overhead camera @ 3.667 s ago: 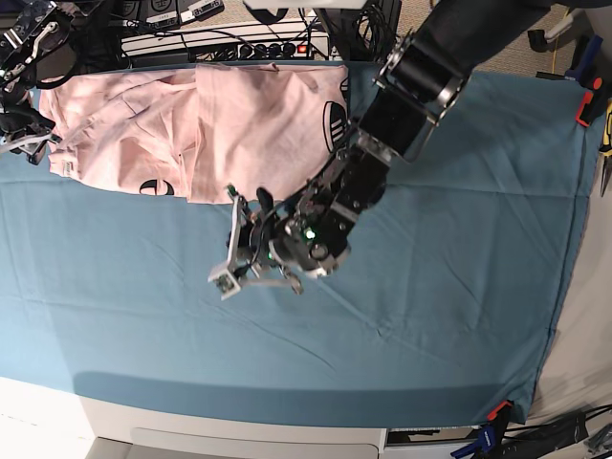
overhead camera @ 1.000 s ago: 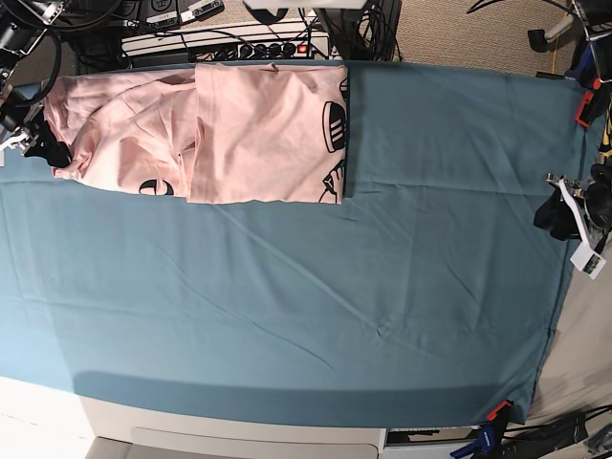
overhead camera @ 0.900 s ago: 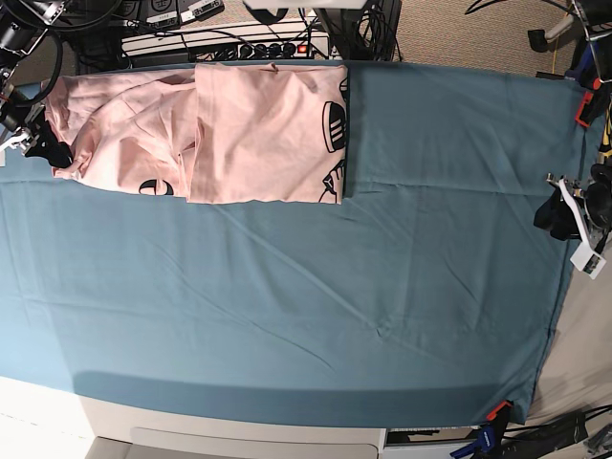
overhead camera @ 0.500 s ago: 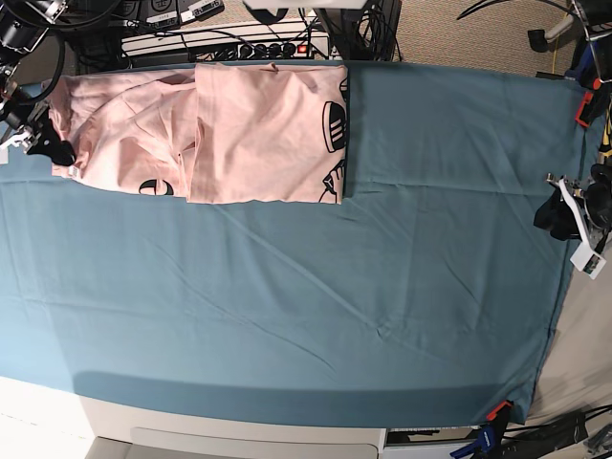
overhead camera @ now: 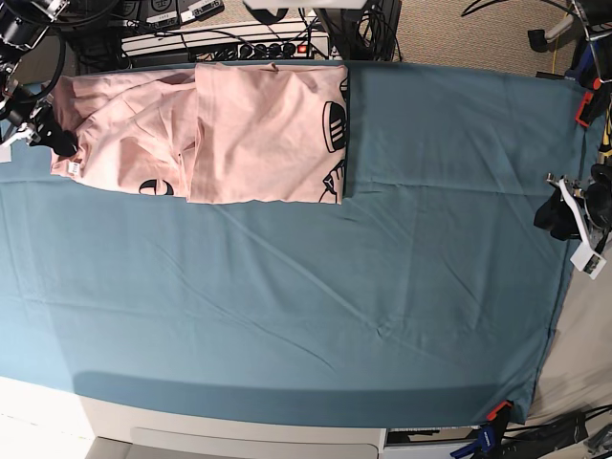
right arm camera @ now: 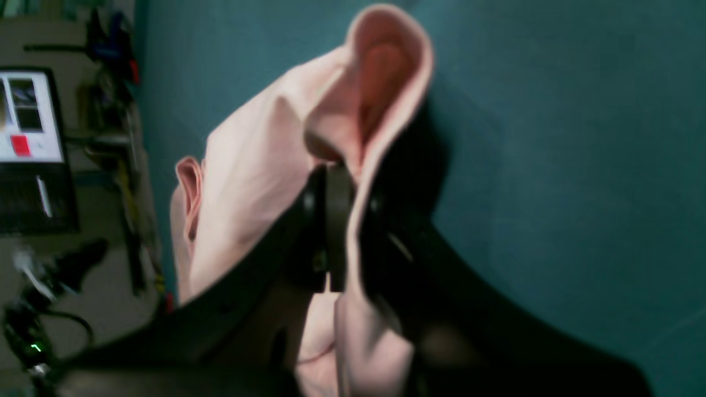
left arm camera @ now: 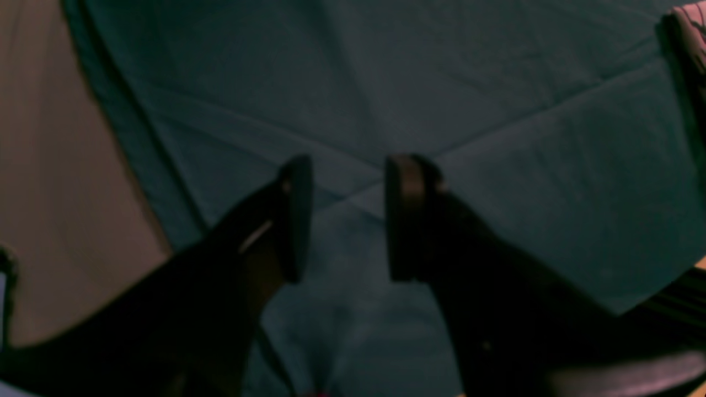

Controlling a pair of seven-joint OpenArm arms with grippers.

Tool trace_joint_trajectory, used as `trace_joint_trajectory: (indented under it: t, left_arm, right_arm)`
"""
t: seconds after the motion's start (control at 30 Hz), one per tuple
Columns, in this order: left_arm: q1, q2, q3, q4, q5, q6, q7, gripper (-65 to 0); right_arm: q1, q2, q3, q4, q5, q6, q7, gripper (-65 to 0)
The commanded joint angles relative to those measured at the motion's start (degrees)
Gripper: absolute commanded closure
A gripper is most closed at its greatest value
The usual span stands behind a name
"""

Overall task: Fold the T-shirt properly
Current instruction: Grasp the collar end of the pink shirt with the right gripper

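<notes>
The pale pink T-shirt [overhead camera: 239, 129] lies partly folded at the far left of the teal sheet [overhead camera: 316, 287], black lettering showing along its folded edges. My right gripper [overhead camera: 59, 142] is at the shirt's left edge, and in the right wrist view my right gripper [right arm camera: 346, 205] is shut on a raised fold of the T-shirt [right arm camera: 259, 160]. At the sheet's right edge, far from the shirt, sits my left gripper [overhead camera: 564, 215]. The left wrist view shows the left gripper [left arm camera: 345, 218] open with nothing between its fingers, and the T-shirt [left arm camera: 692, 22] is just a corner at top right.
A power strip and cables [overhead camera: 229, 38] run behind the table's far edge. Clamps [overhead camera: 585, 100] hold the sheet at the right side, and another clamp [overhead camera: 497, 411] pins the near right corner. A laptop screen [right arm camera: 27, 116] stands off the table.
My right gripper has edged onto the shirt's left edge and closed on a fold of it. The left arm has stayed still at the right since it drew back from the middle.
</notes>
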Motion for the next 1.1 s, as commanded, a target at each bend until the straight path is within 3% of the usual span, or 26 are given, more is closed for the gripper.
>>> trace_joint_trajectory:
  t: [0.0,0.2,0.37,0.6,0.8,0.93,1.07]
  left_arm:
    - [-0.8,-1.9,-0.6,0.8,-0.4,0.0,-1.0,-23.7]
    - [-1.5,-6.3,-0.6,0.8,0.9,0.0,-1.7,-23.7]
    - [-2.1,-9.0,-0.6,0.8,1.0,0.9,-1.9,-23.7]
    - [-2.1,-9.2,-0.6,0.8,2.4,0.9,-2.0,-23.7]
    - [-2.3,-11.4,-0.6,0.8,7.3,0.9,-6.1,-23.7]
    - [-5.0,-14.1,-0.6,0.8,8.1,2.2,-6.6,-23.7]
    - [-8.3,-16.0,-0.6,0.8,8.1,3.1,-6.6,-23.7]
  right_arm:
    - [-0.5,1.4,0.2,3.3,1.9,0.1,0.4,0.0]
    - [-9.0,-5.5,0.2,26.1,1.9,0.1,0.4,0.0]
    - [-14.0,-15.0,0.2,48.0,1.9,0.1,0.4,0.0]
    - [-17.0,-28.0,0.2,69.7,1.9,0.1,0.4,0.0]
    - [-17.0,-34.9,-4.7,72.5,-5.3,0.1,0.4,0.0]
    - [-16.8,-37.4,-14.0,72.5,-15.5,0.1,1.0,0.0]
    - [-14.9,-38.2,-21.5,72.5,-27.8,0.1,7.5,0.0]
